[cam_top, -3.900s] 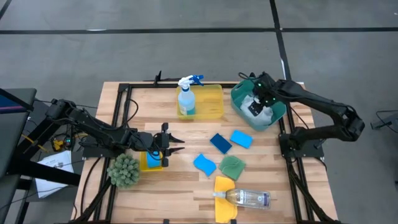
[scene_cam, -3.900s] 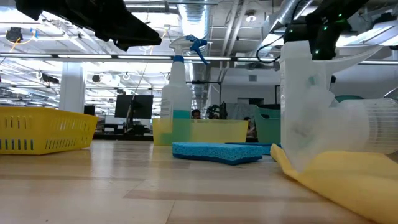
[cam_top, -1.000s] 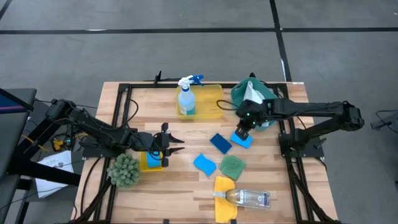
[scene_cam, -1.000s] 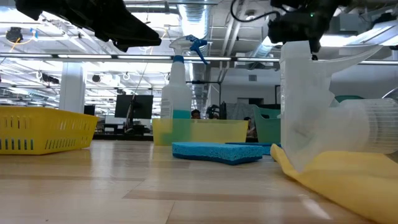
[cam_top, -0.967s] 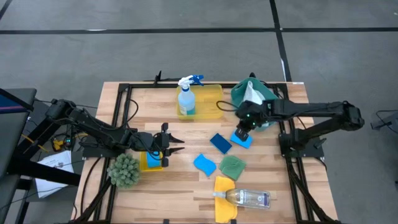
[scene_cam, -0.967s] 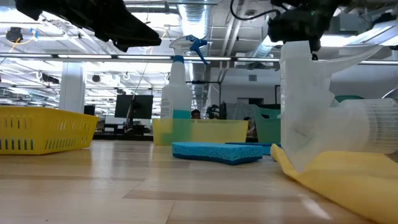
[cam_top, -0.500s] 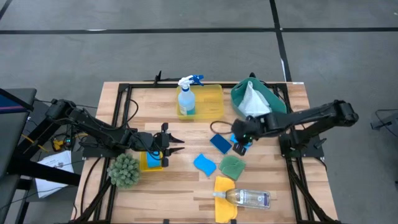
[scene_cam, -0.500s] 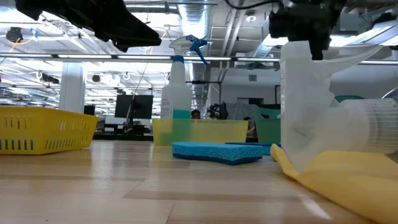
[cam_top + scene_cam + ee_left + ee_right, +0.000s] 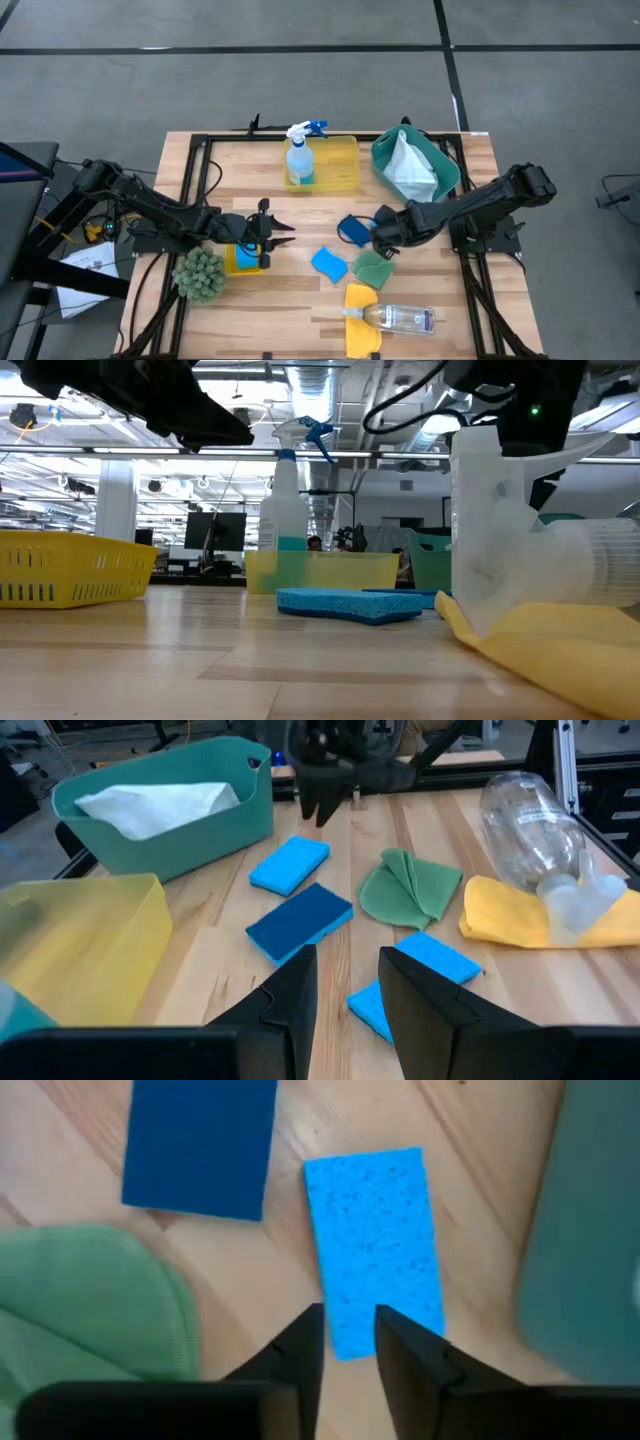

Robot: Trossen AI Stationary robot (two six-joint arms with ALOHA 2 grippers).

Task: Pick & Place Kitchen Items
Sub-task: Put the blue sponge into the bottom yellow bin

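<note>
Right hand [image 9: 348,1342] low over the near end of the light blue sponge [image 9: 376,1245], fingers slightly parted, gripping nothing. Sponge flat on the bench [image 9: 330,1110], between dark blue sponge [image 9: 200,1142] and teal bin [image 9: 590,1230].

Risks: narrow gap may push the sponge away; green cloth [image 9: 85,1305] just beside could snag.

Left hand [image 9: 272,234] waits across the bench, fingers slightly apart, empty.

Brightness: we see an evenly lit table [image 9: 250,160] from above, no dim corners.
Light source: in the low view, ceiling strip lights glow at 12 o'clock.
Shadows: soft and short.
Glare: the clear bottle [image 9: 530,550] at 3 o'clock shines pale.
Blur: the yellow cloth [image 9: 560,650] at 4 o'clock is soft; the right wrist view's light blue sponge [image 9: 375,1245] looks slightly smeared.
</note>
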